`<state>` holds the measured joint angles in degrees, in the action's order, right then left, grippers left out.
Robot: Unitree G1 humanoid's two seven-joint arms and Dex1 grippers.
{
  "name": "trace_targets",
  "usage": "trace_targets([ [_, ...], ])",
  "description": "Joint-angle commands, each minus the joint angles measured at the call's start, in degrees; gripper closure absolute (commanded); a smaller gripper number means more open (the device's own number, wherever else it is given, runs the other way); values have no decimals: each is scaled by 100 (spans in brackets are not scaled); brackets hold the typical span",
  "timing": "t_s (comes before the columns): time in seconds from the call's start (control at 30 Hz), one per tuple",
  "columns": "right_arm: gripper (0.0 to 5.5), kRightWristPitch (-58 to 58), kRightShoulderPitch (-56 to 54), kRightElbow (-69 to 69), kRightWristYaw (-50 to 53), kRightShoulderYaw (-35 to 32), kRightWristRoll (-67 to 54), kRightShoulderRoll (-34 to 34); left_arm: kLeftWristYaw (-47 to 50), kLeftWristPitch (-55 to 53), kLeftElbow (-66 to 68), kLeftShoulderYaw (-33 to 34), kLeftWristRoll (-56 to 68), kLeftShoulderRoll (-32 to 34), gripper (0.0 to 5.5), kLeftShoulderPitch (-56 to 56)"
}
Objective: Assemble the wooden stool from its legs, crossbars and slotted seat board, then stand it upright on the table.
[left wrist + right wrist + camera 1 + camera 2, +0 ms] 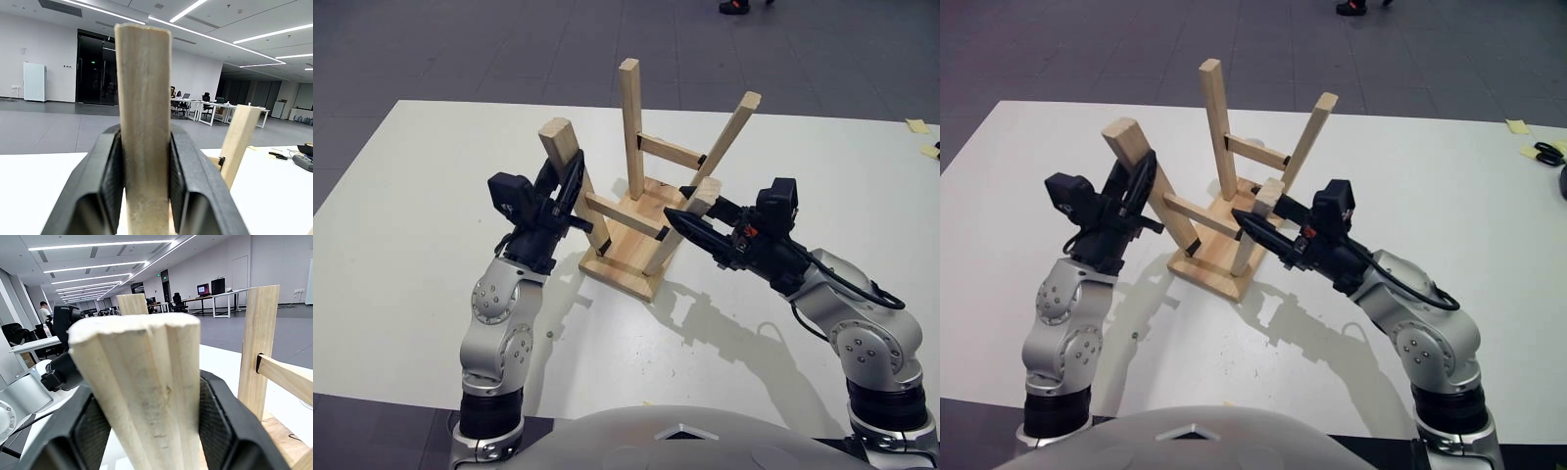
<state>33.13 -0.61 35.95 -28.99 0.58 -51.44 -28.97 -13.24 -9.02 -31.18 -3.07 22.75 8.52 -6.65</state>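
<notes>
- Since the stool already has its four legs and both crossbars seated in the board, we judge the assembly done and the step in hand to be turning it over.
- We see it near the middle of the table, upside down, with the board at the bottom and the legs splayed upward.
- It looks tipped, and we cannot tell whether the board lies flat or rests on one edge.
- Our left gripper is clamped on the near left leg, a little below its free end. In the left wrist view the pads press the wood from both sides.
- Our right gripper is clamped on the near right leg, close to its free end. In the right wrist view the pads bear on that leg in the same way.
- The far legs stand free.
- For the next move, we think our left gripper must open and let go of its leg, with the stool still upside down.
- Both grips sit near the leg ends that must land on the table, so we expect to need a regrip.
</notes>
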Motion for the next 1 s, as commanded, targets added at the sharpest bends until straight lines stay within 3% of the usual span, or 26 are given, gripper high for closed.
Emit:
trace_targets([
  [0.03,320,543,232,-321,193,161,104,-107,-685,-402,215,-548,-9,485,447,-755],
  [0.3,320,546,145,-365,177,141,140,-162,-502,-444,95,-890,-383,922,446,-915],
  [0.47,320,524,167,-316,226,109,271,-259,-251,-960,-398,-871,-795,1528,441,-1023],
  [0.73,331,835,-139,-43,514,532,765,-435,337,-1127,-280,-925,-1173,1476,432,-428],
  [0.83,333,1008,-278,-17,602,556,789,-508,391,-1167,-299,-926,-1169,1406,357,-446],
  [1.0,333,1061,-319,-83,714,467,779,-458,485,-1375,-353,-656,-889,1057,275,-285],
])
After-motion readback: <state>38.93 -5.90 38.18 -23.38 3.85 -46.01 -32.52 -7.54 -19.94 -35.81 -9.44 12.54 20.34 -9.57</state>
